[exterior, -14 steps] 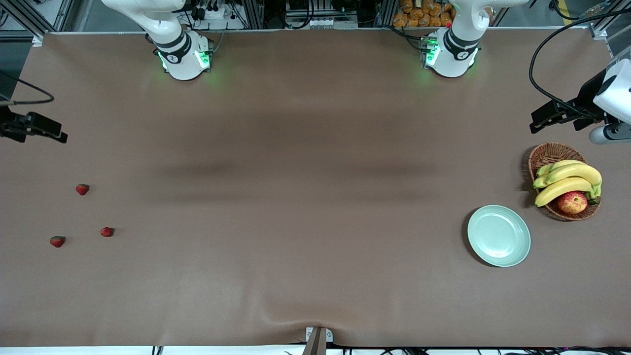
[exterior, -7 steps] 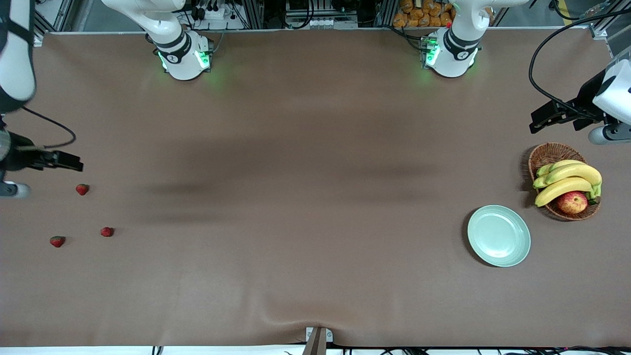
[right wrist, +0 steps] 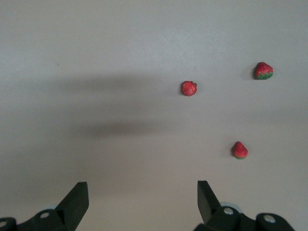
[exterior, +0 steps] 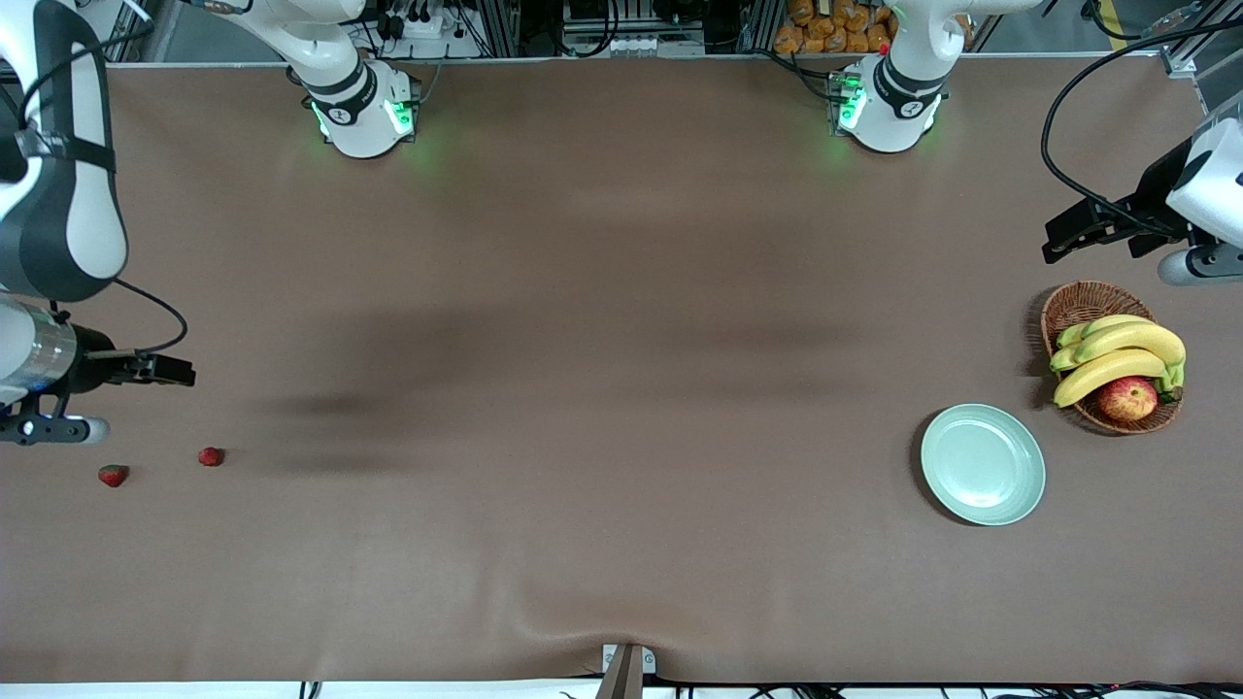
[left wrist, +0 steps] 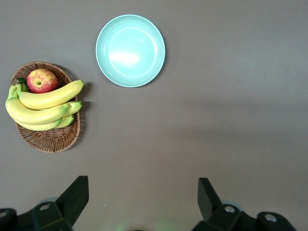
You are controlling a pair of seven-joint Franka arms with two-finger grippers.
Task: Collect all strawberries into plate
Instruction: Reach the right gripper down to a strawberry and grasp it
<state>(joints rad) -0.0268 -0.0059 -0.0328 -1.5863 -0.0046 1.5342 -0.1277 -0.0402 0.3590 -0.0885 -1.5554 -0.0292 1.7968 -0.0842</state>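
So, three strawberries (right wrist: 188,88) can be seen lying loose on the brown worktop (exterior: 602,388) at the right arm's end, well apart from the plate (exterior: 983,464). Only two of them are visible in the front view; the third is hidden there under the right tool (exterior: 160,371), though all three are picked up by the right wrist view. The right tool is held up over that cluster, roughly above the berry that sits farthest from the front camera, with its fingers (right wrist: 77,199) spread wide and nothing between them. The pale mint-green plate is found at the left arm's end, bare, with no berries on it yet. Just beside it, a bit farther from the front camera, a brown wicker basket (exterior: 1078,306) is parked, and bananas (exterior: 1117,354) plus a red-yellow apple (exterior: 1126,398) are piled in it. The left tool (exterior: 1068,233) is kept waiting in the air near the worktop's edge, farther up than the basket, fingers (left wrist: 74,195) also spread wide and nothing gripped.
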